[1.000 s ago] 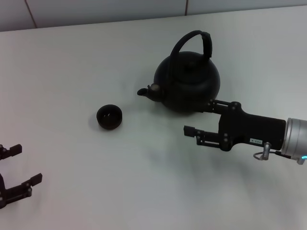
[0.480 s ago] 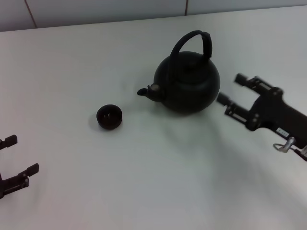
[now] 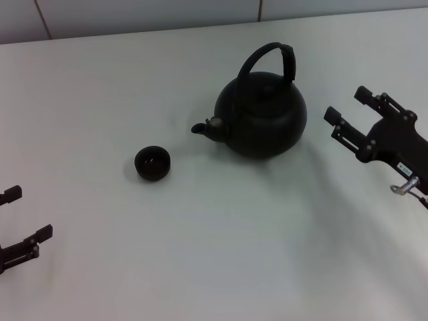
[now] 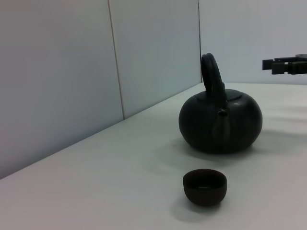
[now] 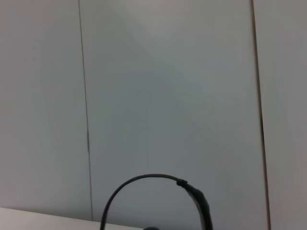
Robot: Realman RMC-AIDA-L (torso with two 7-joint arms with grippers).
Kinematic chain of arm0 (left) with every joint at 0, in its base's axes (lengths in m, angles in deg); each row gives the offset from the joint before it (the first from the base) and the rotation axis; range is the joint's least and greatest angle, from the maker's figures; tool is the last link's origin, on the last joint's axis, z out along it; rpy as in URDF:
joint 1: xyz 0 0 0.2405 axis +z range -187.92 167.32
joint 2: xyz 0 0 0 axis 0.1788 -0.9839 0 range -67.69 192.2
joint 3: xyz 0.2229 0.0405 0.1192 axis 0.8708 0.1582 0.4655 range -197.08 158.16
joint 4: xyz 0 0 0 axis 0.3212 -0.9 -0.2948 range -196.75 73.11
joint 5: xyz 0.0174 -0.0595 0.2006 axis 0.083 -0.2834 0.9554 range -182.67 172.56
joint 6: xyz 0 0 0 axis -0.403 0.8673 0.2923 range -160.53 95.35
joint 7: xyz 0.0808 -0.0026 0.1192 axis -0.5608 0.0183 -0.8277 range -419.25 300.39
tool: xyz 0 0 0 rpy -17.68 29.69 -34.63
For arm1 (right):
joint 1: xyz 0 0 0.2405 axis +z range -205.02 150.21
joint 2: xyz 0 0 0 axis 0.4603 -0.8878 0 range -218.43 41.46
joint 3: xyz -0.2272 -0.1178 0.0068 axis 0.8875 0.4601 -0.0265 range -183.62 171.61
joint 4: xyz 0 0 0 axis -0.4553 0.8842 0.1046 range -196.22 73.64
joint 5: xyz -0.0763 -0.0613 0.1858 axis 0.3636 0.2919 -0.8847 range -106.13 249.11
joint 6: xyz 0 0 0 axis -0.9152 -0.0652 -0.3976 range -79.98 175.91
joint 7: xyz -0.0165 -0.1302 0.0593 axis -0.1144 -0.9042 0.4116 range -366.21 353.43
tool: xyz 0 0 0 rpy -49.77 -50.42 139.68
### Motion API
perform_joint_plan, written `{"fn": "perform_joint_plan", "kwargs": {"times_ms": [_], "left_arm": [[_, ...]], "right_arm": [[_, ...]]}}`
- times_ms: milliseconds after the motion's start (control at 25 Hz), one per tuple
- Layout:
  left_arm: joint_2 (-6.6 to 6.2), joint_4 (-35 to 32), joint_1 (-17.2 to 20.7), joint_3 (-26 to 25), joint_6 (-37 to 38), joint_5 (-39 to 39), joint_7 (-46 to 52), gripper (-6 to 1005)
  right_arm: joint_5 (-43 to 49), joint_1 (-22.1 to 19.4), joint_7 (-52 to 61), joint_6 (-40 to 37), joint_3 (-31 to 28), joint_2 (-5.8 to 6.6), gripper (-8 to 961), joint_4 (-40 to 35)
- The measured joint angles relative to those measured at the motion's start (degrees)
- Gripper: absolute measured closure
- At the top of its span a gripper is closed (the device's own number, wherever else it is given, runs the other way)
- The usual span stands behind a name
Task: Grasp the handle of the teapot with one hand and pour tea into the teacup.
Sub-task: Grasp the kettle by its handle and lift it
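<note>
While the teapot stands on the desk with its spout toward the nearby teacup, the open, empty right claw hovers beside it. Next it must close on the handle (left claw parked open).

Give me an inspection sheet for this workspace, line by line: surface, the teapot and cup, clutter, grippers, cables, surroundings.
Surface: white table, plain, no spills seen.
Teapot: teapot upright, lid on, spout toward the teacup; handle arched upright, ungrasped.
Teacup: teacup upright, apart from the spout, on the robot's left of the pot.
Clutter: nothing seen.
Right gripper: right gripper open, in the air on the robot's right of the teapot, touching nothing.
Left gripper: left gripper open, near edge on the robot's left, holding nothing.
Cables: a short cable at the right gripper's wrist.
Surroundings: panelled wall behind the table.
</note>
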Motion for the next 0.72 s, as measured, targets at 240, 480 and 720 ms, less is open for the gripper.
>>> {"fn": "perform_joint_plan", "kwargs": {"times_ms": [240,480,720], "left_arm": [[-0.01,0.0,0.0,-0.1,0.1,-0.1,0.1,152],[0.22,0.0,-0.1,-0.2,0.1,-0.6,0.0,152],[0.51,0.0,-0.2,-0.2,0.1,-0.6,-0.2,152]], "right_arm": [[0.5,3.7,2.8,5.2,0.5,0.29,248,-2.3],[1.5,8.4,4.1,11.8,0.9,0.53,248,-3.0],[3.1,12.1,5.0,15.7,1.5,0.49,249,-3.5]]}}
